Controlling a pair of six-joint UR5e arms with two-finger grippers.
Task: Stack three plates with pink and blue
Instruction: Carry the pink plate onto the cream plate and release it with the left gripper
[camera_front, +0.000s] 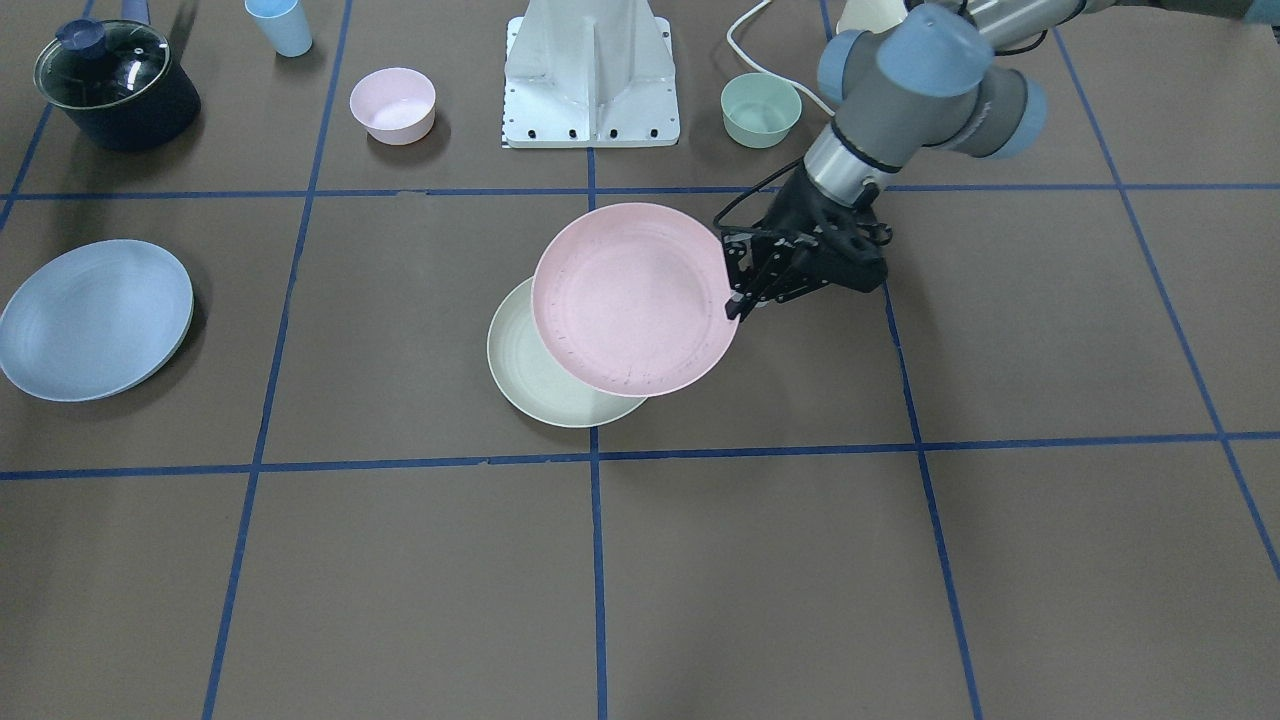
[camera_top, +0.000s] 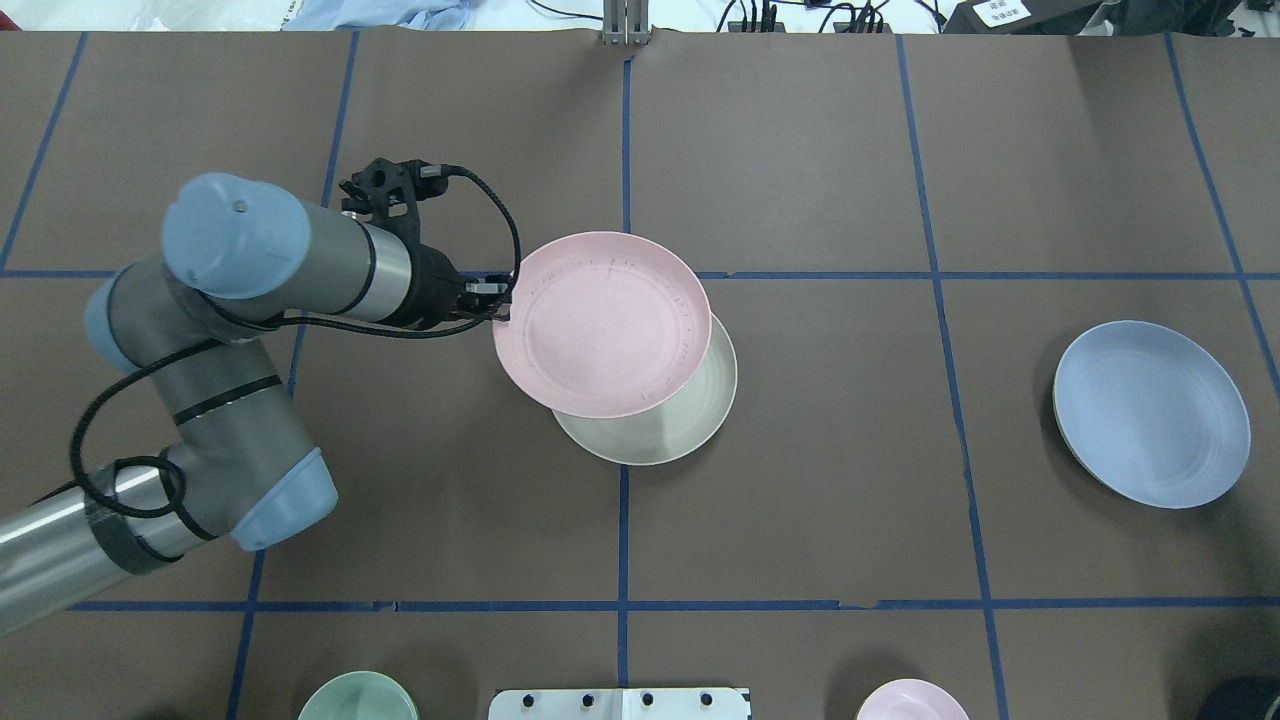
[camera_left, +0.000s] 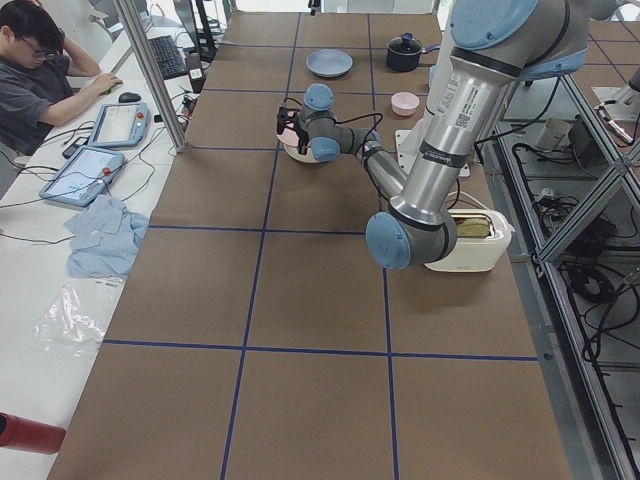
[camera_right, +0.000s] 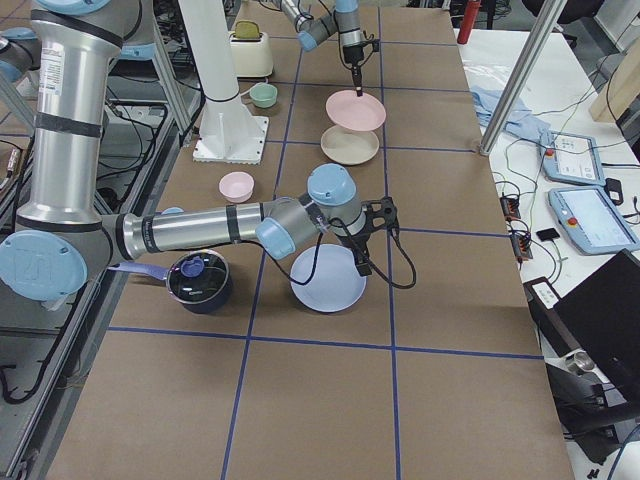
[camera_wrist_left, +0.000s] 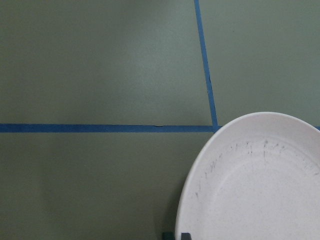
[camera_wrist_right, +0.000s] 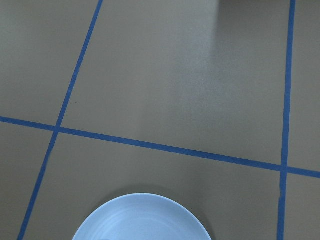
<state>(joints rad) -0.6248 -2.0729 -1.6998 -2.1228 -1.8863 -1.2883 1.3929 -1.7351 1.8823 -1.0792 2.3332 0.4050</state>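
Closest to the lens, in the left wrist view: pale rim of the pink plate (camera_wrist_left: 250, 185), face up, faint scuffs along the inner ring. Pinched at that rim by the left hand (camera_front: 738, 302), grip narrow on the edge nearest the arm. Held above the cream plate (camera_front: 545, 385), overlapping it but off-centre, shifted toward the robot's left. Slight overlap between the two in the right-side view. Round, so no long axis to call; looks tilted.

Cream plate flat on the tabletop (camera_front: 760, 560), face up, astride the centre tape line (camera_front: 597, 560). Over on the robot's right, blue plate (camera_front: 95, 318), flat and face up, well apart from the other two. Right hand (camera_right: 362, 266) held high, clear of that plate, seen only from the side. Cannot tell whether wide or closed; not touching.

Along the robot's side of the tabletop: pink bowl (camera_front: 393, 104) and green bowl (camera_front: 761, 110), mouths up, only bare insides showing. Blue cup (camera_front: 280, 25) upright. Dark pot (camera_front: 115, 110) under a glass lid (camera_front: 100, 62), contents impossible to make out.
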